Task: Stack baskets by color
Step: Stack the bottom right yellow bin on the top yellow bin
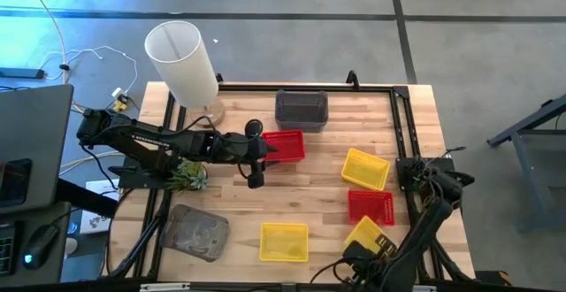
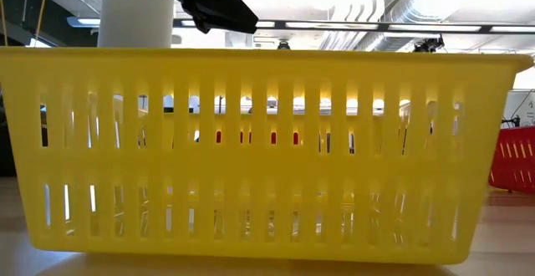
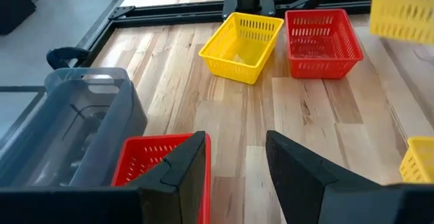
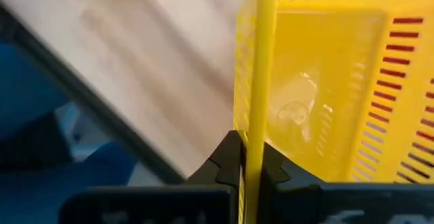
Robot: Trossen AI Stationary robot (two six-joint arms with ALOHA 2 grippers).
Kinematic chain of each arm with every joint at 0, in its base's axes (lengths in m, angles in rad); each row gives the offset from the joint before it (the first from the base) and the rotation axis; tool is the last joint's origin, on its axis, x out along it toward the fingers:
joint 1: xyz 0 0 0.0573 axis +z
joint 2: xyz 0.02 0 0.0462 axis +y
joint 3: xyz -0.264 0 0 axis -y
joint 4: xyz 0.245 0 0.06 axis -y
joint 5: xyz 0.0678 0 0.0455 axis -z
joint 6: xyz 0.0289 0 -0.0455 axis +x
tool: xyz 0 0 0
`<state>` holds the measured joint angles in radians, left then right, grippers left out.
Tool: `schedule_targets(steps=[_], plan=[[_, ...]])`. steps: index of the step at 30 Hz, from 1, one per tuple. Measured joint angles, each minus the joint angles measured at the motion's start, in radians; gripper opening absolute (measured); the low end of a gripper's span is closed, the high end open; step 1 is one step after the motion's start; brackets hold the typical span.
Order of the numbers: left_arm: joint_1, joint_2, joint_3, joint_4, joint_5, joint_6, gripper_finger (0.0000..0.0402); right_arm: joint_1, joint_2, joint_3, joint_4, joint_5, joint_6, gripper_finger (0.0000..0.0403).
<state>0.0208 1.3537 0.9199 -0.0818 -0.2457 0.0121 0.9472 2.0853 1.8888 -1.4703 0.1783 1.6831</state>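
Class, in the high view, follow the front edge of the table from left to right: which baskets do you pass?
Dark grey plastic basket → yellow mesh plastic basket lying flat → tilted yellow mesh basket, held in the right gripper's fingers.

A broad yellow slotted plastic basket (image 2: 251, 150) fills the low view, hiding nearly all the wooden counter behind it (a red mesh plastic basket (image 2: 514, 155) is cut by that view's edge). The wrist views crop a translucent grey plastic basket (image 3: 74, 129) and a held yellow mesh plastic basket (image 4: 325, 81).

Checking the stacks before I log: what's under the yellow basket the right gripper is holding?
The right gripper grips the yellow basket by its rim; a red basket shows partly beneath and beside it. Contact between them can't be seen.
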Motion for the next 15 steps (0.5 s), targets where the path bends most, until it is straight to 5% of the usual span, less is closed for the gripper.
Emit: schedule_targets(steps=[15], plan=[[0.0, 0.0, 0.0, -0.043, 0.0, 0.086, 0.0141, -0.238, -0.014, 0.054, -0.101, 0.195, -0.562, 0.0]])
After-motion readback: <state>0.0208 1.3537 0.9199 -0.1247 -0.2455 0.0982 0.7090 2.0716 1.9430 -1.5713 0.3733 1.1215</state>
